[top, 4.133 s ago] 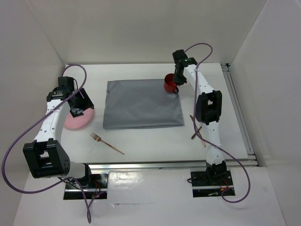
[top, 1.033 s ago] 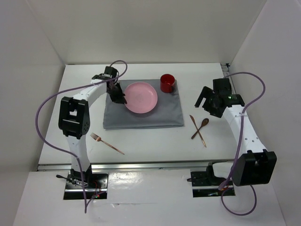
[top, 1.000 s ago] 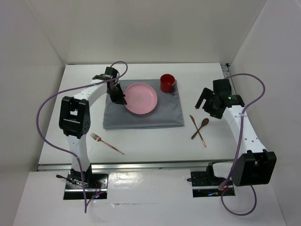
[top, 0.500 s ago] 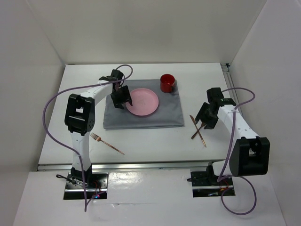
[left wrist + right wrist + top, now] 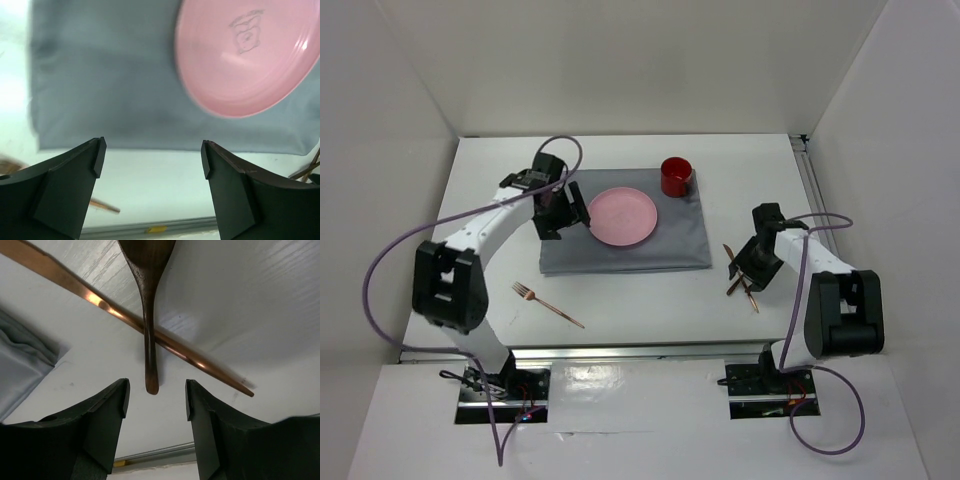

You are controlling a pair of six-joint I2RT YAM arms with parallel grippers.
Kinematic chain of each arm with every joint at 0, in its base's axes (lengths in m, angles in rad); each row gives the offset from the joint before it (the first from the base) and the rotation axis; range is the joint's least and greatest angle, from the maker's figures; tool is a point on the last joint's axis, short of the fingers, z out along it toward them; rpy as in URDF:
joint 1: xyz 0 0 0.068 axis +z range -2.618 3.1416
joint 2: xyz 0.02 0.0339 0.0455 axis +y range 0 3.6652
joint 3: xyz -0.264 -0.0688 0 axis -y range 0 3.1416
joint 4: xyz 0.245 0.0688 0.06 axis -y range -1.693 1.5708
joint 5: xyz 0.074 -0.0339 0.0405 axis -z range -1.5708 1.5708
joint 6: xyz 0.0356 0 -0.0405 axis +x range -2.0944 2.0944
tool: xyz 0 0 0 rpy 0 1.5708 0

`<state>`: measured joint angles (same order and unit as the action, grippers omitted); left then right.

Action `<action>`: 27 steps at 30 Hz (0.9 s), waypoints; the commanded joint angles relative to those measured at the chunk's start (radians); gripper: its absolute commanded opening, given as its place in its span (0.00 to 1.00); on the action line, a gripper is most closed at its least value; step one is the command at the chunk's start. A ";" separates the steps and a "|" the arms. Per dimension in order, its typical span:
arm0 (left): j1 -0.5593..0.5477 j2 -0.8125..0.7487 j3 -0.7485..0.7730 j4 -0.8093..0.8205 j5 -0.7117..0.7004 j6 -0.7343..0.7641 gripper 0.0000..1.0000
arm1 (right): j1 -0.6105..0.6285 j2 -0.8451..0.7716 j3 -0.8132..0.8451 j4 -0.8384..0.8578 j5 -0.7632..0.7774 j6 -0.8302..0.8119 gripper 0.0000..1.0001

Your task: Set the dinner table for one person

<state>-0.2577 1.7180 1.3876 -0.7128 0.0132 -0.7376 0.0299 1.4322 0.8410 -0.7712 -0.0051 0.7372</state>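
The dinner table (image 5: 620, 290) is the white tabletop. A pink plate (image 5: 622, 216) lies flat on the grey cloth (image 5: 650, 250), with a red cup (image 5: 676, 177) at the cloth's far right corner. My left gripper (image 5: 556, 226) is open and empty over the cloth's left part, just left of the plate (image 5: 250, 55). My right gripper (image 5: 747, 272) is open, low over a dark wooden spoon (image 5: 148, 315) that lies across a copper knife (image 5: 115, 312). The spoon's handle end sits just ahead of the gap between the jaws. A copper fork (image 5: 548, 304) lies near the front left.
The cloth's near edge (image 5: 150, 142) and the bare table (image 5: 150, 190) show between my left fingers. A cloth corner (image 5: 20, 360) shows at the left of the right wrist view. Metal rails run along the table's near edge (image 5: 690, 348) and right edge (image 5: 825, 230).
The plate came from the table's left onto the cloth. My left gripper has drawn back to the left of it. My right gripper left the cup and came down over the spoon and knife.
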 commanded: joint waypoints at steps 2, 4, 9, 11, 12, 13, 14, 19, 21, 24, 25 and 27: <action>0.035 -0.183 -0.148 -0.025 -0.079 -0.091 0.95 | -0.007 0.056 -0.026 0.118 -0.019 0.028 0.60; 0.035 -0.230 -0.214 -0.034 -0.091 -0.100 0.95 | 0.002 0.080 -0.037 0.136 -0.019 0.028 0.59; 0.035 -0.353 -0.331 -0.071 -0.102 -0.144 0.94 | 0.013 0.120 -0.048 0.182 -0.019 0.028 0.45; 0.035 -0.402 -0.373 -0.102 -0.113 -0.175 0.94 | 0.022 0.132 -0.048 0.182 -0.010 0.028 0.34; 0.035 -0.420 -0.389 -0.102 -0.113 -0.187 0.94 | 0.022 0.132 -0.048 0.182 -0.010 0.039 0.29; 0.035 -0.438 -0.403 -0.102 -0.113 -0.198 0.94 | 0.031 0.132 -0.036 0.173 0.014 0.039 0.20; 0.035 -0.472 -0.430 -0.114 -0.113 -0.198 0.94 | 0.031 0.132 -0.025 0.156 0.028 0.050 0.16; 0.035 -0.541 -0.496 -0.165 -0.122 -0.264 0.94 | 0.083 0.047 0.059 0.078 0.114 0.047 0.00; 0.035 -0.566 -0.544 -0.165 -0.136 -0.295 0.94 | 0.137 0.024 0.130 0.069 0.136 0.018 0.00; 0.046 -0.615 -0.616 -0.154 -0.127 -0.361 0.94 | 0.215 0.057 0.247 0.050 0.125 -0.111 0.00; 0.046 -0.615 -0.633 -0.145 -0.127 -0.361 0.94 | 0.234 0.082 0.282 0.050 0.107 -0.137 0.00; 0.055 -0.624 -0.663 -0.122 -0.116 -0.378 0.94 | 0.290 0.141 0.387 0.027 0.079 -0.176 0.00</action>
<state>-0.2142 1.1133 0.7559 -0.8448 -0.0994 -1.0527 0.2626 1.5307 1.1046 -0.7200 0.0811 0.6582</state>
